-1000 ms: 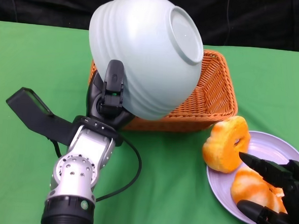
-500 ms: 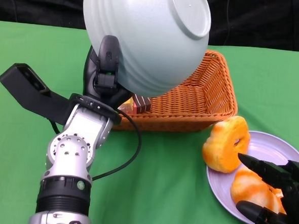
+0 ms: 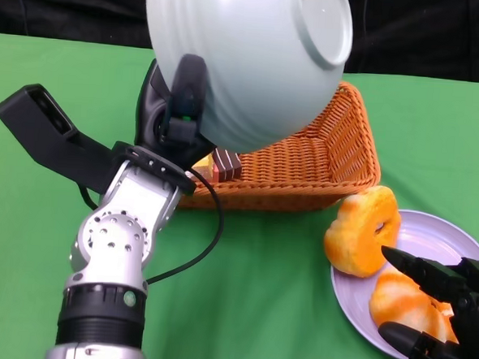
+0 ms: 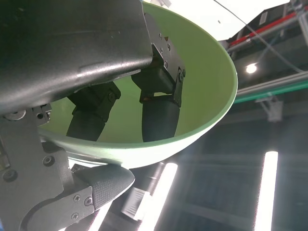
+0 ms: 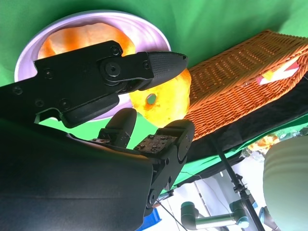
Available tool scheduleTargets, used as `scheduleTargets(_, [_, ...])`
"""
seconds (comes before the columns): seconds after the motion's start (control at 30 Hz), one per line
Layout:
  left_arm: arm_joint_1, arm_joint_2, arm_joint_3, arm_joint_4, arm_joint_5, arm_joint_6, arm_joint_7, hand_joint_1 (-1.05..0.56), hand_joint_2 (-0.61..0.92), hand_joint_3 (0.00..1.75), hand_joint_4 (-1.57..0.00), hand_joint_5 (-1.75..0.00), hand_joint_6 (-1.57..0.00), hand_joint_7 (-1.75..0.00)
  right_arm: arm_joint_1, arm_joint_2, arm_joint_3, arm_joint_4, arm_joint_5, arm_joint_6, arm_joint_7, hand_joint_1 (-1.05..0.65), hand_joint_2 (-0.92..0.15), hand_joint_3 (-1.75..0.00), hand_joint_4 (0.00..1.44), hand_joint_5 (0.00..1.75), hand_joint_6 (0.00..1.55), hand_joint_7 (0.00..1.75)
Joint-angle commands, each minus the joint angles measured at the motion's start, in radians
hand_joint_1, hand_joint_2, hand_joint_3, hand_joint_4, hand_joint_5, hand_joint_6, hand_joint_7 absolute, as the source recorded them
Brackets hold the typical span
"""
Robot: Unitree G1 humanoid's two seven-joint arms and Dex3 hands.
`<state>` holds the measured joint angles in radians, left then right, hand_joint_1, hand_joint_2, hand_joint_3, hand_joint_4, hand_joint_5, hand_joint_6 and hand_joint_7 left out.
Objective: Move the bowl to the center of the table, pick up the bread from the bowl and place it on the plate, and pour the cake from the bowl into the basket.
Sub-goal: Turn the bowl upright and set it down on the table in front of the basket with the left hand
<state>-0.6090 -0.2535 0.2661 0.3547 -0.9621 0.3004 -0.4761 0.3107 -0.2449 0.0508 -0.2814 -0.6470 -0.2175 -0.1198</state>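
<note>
**A:** Head view. Where is the bowl?

**B:** The bowl (image 3: 247, 62) is upended above the basket (image 3: 322, 164), its base turned toward the camera; the left robot hand (image 3: 174, 114) clamps its rim. Compared with a second ago, the bowl sits higher over the basket, and a cake (image 3: 224, 164) now shows inside the basket's near wall. Judgement: the pour appears done.

**A:** And the bread?

**B:** Beside the basket, bread (image 3: 363, 228) lies on the plate (image 3: 431, 236), one piece leaning over the plate's rim onto the green surface (image 3: 280, 312). The right robot hand (image 3: 438, 322) hovers spread over the plate, holding nothing.

**A:** Right wrist view?

**B:** The right robot hand's fingers (image 5: 144, 65) lie apart above the plate (image 5: 144, 29); the basket (image 5: 240, 82) is just beside it.

**A:** Left wrist view?

**B:** Fingers (image 4: 159, 118) press the bowl's (image 4: 207, 72) inner wall against a thumb outside. The visible interior holds nothing.
</note>
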Motion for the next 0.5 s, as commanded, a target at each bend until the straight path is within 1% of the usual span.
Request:
scheduleTargets(0.03, [0.030, 0.005, -0.016, -0.053, 0.053, -0.022, 0.006, -0.29, 0.30, 1.62, -1.10, -1.75, -0.88, -1.75, -0.002, -0.013, -0.005, 0.000, 0.011, -0.008, -0.008, -0.55, -0.92, -0.24, 0.32, 0.88, 0.56, 0.06])
scheduleTargets(0.1, [0.035, 0.005, -0.016, -0.063, 0.068, -0.022, 0.008, -0.28, 0.31, 1.61, -1.10, -1.75, -0.88, -1.75, -0.002, -0.012, -0.005, 0.000, 0.011, -0.008, -0.008, -0.55, -0.92, -0.24, 0.32, 0.88, 0.56, 0.06])
scheduleTargets(0.13, [0.048, 0.018, -0.026, -0.077, 0.094, -0.033, -0.003, -0.27, 0.31, 1.62, -1.10, -1.75, -0.88, -1.75, -0.002, -0.013, -0.005, -0.001, 0.009, -0.006, -0.007, -0.55, -0.92, -0.24, 0.32, 0.88, 0.56, 0.06])
scheduleTargets(0.23, [0.086, 0.048, -0.052, -0.133, 0.167, -0.058, -0.004, -0.22, 0.27, 1.70, -1.10, -1.75, -0.89, -1.75, -0.002, -0.015, -0.007, -0.002, 0.009, -0.004, -0.005, -0.55, -0.92, -0.25, 0.31, 0.87, 0.56, 0.06])
scheduleTargets(0.33, [0.108, 0.065, -0.064, -0.167, 0.201, -0.068, -0.015, -0.18, 0.24, 1.74, -1.10, -1.75, -0.90, -1.75, -0.003, -0.016, -0.009, -0.001, 0.014, -0.006, -0.003, -0.55, -0.92, -0.25, 0.31, 0.87, 0.56, 0.06])
scheduleTargets(0.4, [0.132, 0.096, -0.086, -0.198, 0.245, -0.089, -0.036, -0.17, 0.24, 1.74, -1.10, -1.75, -0.90, -1.75, -0.002, -0.016, -0.008, -0.006, 0.011, -0.001, 0.000, -0.55, -0.92, -0.25, 0.31, 0.87, 0.56, 0.06])
scheduleTargets(0.5, [0.182, 0.151, -0.131, -0.264, 0.340, -0.140, -0.055, -0.15, 0.25, 1.70, -1.10, -1.75, -0.90, -1.75, -0.001, -0.013, -0.005, -0.007, 0.008, 0.000, -0.002, -0.55, -0.92, -0.25, 0.31, 0.87, 0.55, 0.05])
